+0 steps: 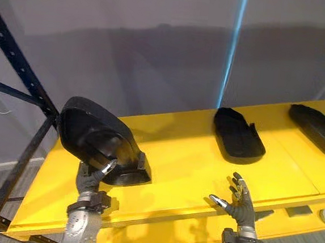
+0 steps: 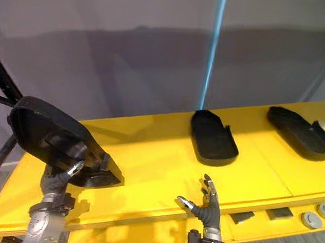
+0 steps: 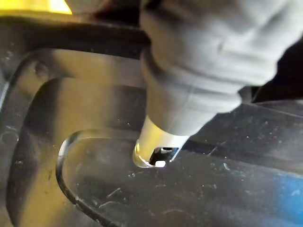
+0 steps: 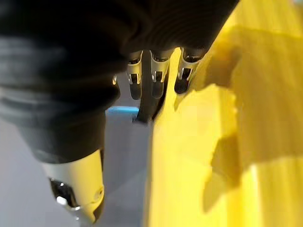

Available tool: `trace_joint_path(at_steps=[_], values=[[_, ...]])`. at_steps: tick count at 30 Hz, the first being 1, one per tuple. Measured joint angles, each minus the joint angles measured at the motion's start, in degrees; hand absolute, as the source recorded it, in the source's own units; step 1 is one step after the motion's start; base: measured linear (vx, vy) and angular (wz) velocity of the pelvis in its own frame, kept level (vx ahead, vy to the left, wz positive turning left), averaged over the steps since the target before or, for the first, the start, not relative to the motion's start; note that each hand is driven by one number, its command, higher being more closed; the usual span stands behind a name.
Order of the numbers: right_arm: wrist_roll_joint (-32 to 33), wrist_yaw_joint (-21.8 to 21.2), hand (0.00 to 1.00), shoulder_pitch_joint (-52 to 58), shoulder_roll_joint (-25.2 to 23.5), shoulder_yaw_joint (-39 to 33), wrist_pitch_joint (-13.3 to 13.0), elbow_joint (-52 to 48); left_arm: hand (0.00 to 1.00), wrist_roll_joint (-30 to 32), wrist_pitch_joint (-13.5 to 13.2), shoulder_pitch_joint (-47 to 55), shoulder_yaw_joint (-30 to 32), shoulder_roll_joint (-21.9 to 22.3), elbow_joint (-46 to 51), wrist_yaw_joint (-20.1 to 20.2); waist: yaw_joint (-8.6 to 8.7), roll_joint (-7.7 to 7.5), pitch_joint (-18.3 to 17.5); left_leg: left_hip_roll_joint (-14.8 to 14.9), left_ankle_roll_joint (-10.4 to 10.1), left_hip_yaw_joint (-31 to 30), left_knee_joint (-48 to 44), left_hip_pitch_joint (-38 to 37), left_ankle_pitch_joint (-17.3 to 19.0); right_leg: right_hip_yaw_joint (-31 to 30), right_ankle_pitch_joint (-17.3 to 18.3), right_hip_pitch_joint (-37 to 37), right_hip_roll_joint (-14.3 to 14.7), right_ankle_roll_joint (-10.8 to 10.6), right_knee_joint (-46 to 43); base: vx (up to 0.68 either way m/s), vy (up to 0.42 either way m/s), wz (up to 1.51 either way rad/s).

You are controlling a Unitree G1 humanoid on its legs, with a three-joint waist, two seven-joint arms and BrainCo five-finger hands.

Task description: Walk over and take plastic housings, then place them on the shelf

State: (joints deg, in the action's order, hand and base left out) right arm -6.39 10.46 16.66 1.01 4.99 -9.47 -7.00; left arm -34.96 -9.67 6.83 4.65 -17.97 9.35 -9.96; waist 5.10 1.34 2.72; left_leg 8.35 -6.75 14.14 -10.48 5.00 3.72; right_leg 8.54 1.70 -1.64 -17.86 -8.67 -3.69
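My left hand point(image 1: 92, 177) pinches the big black moulded plastic housing point(image 1: 88, 126) at its lower rim. The housing sits tilted just above the hand, one end apparently on the yellow shelf point(image 1: 182, 151). Looks light, stiff and slick, so keep the rim grip. Right hand point(image 1: 240, 207) spread, empty.

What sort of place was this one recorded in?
Probably a workshop or factory storeroom: a yellow shelf board on a dark steel rack frame, black plastic housings laid along it, one more housing gripped in the left hand, and a bare grey wall behind.
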Motion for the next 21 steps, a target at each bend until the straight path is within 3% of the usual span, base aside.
trace_joint_path(at_steps=[3, 6, 11, 16, 21], values=[[-0.01, -0.11, 0.0, -1.07, 0.04, 3.16, 0.1, 0.34, 1.0, -2.89, 0.49, 0.0, 1.96, -4.47, -0.84, -0.03, -1.09, 0.02, 0.06, -0.19, 0.31, 2.14, 1.13, 0.04, -0.37, -0.18, -1.05, 1.87, 0.03, -0.62, -0.06, -0.01, 0.099, -0.32], [-1.01, -1.46, 0.0, -2.15, 1.13, 6.08, -0.14, -0.24, 1.0, -7.35, 1.71, -1.72, 1.08, -9.79, -3.36, 0.59, -0.32, 0.04, 0.56, 0.35, -0.29, 3.01, 4.56, -0.15, -2.77, -0.12, -1.58, 3.17, 1.0, -1.79, 1.3, -0.04, -0.026, -0.2], [-1.07, -2.72, 0.0, -3.64, 3.61, 8.62, -1.32, -2.52, 1.0, -14.71, 2.39, -9.0, -3.96, -19.82, -8.08, 1.79, 0.43, 0.37, 3.46, 1.71, -1.13, 2.81, 12.36, -0.15, -8.46, 0.25, -1.98, 6.47, 3.57, -1.58, 1.05, -0.06, -0.061, 0.01], [-1.04, -2.56, 0.0, -3.62, 4.4, 9.09, -3.12, -5.35, 1.0, -21.25, 1.67, -10.88, -3.99, -24.53, -8.38, 2.42, 0.99, 0.59, 5.25, 1.54, -0.98, 2.93, 14.63, 2.01, -10.33, 0.15, -2.33, 9.82, 3.77, -1.46, 0.72, 0.0, 0.0, 0.0], [-1.03, -1.95, 0.0, -4.43, 6.1, 9.92, -5.01, -7.62, 1.0, -23.47, -0.04, -13.27, -4.0, -25.07, -10.22, 1.33, 1.1, 0.62, 7.61, 1.66, -0.86, 3.04, 15.23, 4.07, -11.2, -0.11, -2.96, 12.31, 4.03, -1.53, 0.76, -0.01, -0.007, -0.01]])
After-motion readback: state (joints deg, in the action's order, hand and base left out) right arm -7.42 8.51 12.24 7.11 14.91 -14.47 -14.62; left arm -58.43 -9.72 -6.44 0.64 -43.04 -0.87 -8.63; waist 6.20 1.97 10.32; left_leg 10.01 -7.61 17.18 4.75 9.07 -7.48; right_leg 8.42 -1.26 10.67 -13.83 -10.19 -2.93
